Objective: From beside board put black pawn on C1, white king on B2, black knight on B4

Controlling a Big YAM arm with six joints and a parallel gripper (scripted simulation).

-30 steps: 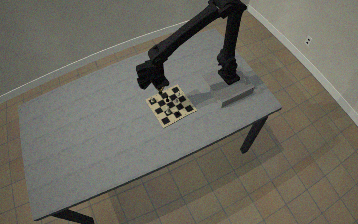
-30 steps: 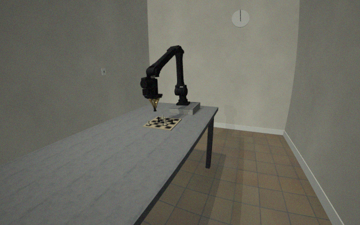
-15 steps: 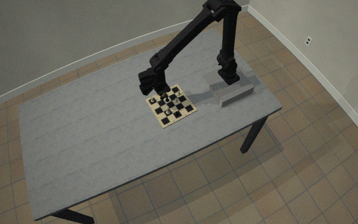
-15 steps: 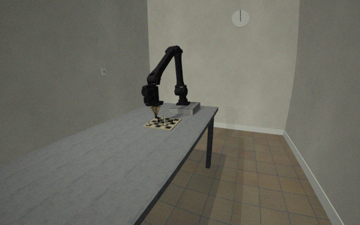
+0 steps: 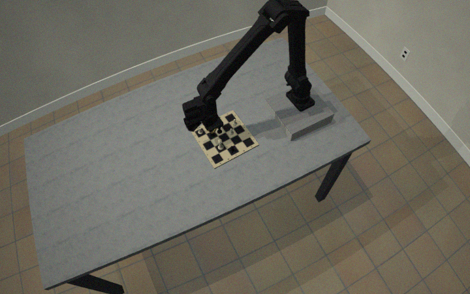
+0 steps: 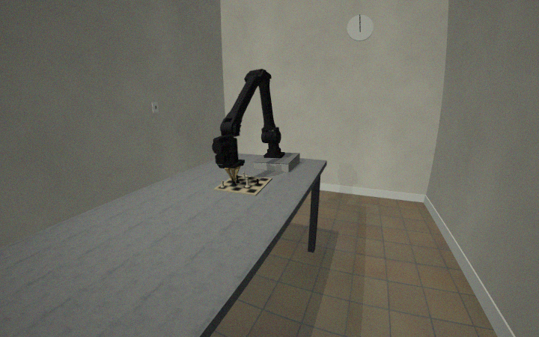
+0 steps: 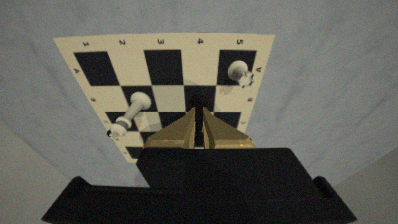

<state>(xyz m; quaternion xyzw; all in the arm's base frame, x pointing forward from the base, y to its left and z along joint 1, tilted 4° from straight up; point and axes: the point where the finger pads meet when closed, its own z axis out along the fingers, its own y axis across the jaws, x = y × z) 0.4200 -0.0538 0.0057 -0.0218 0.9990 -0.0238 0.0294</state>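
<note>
My gripper (image 5: 213, 130) (image 6: 233, 179) (image 7: 199, 111) is shut on the black knight (image 7: 198, 100), pointing down at dark square B4. The knight hardly shows against the dark square; I cannot tell whether its base touches the board (image 5: 209, 157) (image 6: 221, 190) (image 7: 167, 38). The white king (image 5: 220, 146) (image 6: 247, 181) (image 7: 140, 101) stands upright on B2. The black pawn (image 5: 232, 149) (image 6: 257, 183) stands on C1, mostly hidden behind the king in the wrist view. A white piece (image 5: 200, 132) (image 6: 221, 184) (image 7: 238, 70) stands on A5.
Another black piece (image 5: 219, 130) stands close beside the fingers, on C4 as far as I can tell. Two white pieces, one (image 5: 231, 132) near D3 and one (image 5: 235, 122) near E4, stand toward the arm's base block (image 5: 311, 126) (image 6: 274, 166).
</note>
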